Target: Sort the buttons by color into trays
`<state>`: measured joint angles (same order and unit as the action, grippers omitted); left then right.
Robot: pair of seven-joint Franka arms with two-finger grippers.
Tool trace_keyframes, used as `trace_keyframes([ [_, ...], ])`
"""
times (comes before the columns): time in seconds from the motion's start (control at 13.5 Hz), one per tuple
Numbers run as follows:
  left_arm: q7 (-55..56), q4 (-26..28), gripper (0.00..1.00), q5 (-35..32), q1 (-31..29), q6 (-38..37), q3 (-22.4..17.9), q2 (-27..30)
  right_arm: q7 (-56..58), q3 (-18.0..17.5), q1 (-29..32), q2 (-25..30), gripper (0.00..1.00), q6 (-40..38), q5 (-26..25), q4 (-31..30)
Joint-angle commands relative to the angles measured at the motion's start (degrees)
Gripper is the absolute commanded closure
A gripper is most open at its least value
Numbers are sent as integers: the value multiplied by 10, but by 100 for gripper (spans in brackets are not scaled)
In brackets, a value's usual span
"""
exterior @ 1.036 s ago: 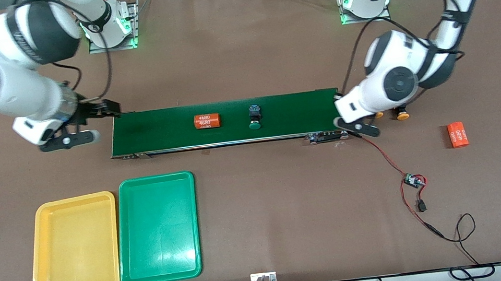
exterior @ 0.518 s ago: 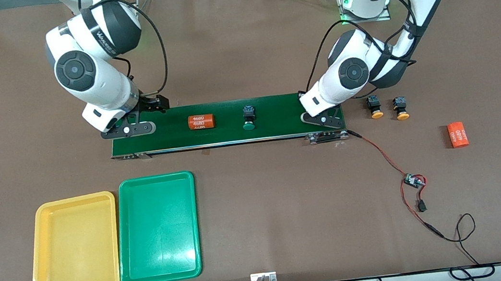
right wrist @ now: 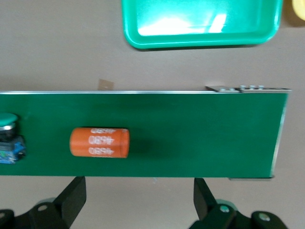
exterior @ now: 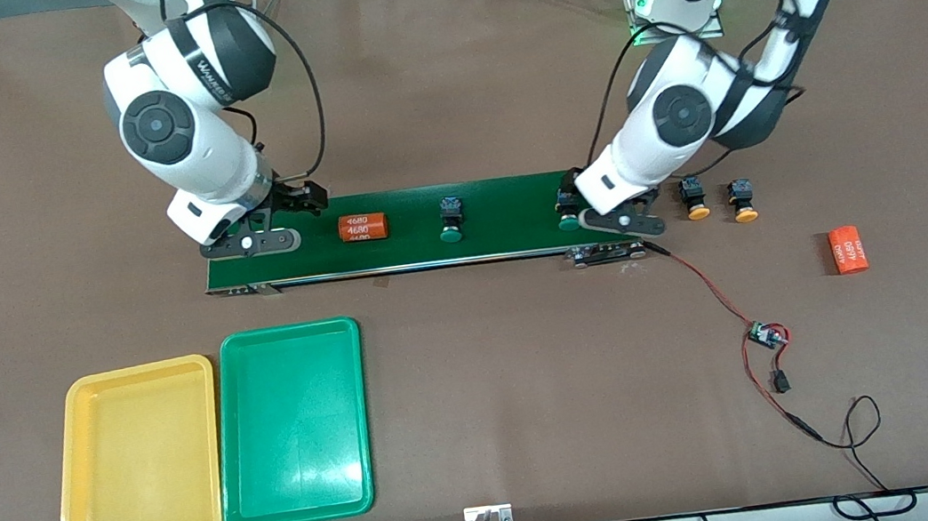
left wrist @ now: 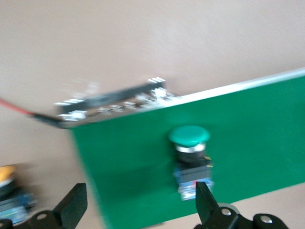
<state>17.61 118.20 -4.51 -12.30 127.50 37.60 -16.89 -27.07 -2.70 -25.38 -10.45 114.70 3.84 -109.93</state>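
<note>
A green-capped button [exterior: 569, 212] [left wrist: 190, 157] lies on the dark-green belt [exterior: 510, 201] at the left arm's end. My left gripper [exterior: 618, 220] [left wrist: 138, 208] hangs open just above and beside it, holding nothing. A second green-capped button [exterior: 449, 219] [right wrist: 7, 138] lies mid-belt. Two orange-capped buttons [exterior: 694, 198] [exterior: 743, 199] rest on the table off the belt's end; one [left wrist: 8, 188] shows in the left wrist view. My right gripper [exterior: 250, 245] [right wrist: 138, 198] is open over the belt's other end. The yellow tray [exterior: 125, 377] and green tray [exterior: 285, 333] [right wrist: 200, 42] lie nearer the camera.
An orange cylinder [exterior: 363, 226] [right wrist: 99, 142] with white digits lies on the belt near my right gripper. Another orange cylinder [exterior: 847, 249] lies on the table at the left arm's end. A red wire with a small circuit board [exterior: 766, 335] trails from the belt's motor.
My left gripper has opened and left a green-capped button on the belt. The right arm swung in over the belt's end. The cylinder and mid-belt button drifted toward the right arm's end.
</note>
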Motion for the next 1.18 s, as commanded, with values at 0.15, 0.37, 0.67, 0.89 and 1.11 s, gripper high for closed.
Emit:
trace_keyframes([
  [0.15, -29, -4, 0, -33, -10, -8, -150, 27, -32, 5, -66, -23, 0, 55, 54, 1],
  [0.37, -103, -27, 0, -94, -32, 5, -214, -2, -79, 5, -94, -48, 0, 77, 55, 2],
  [0.67, -235, -106, 0, -127, -62, 58, -276, -71, -111, 5, -113, -65, 0, 95, 56, 2],
  [0.89, -270, -107, 0, -127, -66, 61, -310, -97, -145, 4, -129, -84, 0, 132, 56, 2],
  [1.11, -279, -99, 0, -120, -72, 96, -314, -132, -145, 4, -132, -99, 0, 150, 56, 2],
])
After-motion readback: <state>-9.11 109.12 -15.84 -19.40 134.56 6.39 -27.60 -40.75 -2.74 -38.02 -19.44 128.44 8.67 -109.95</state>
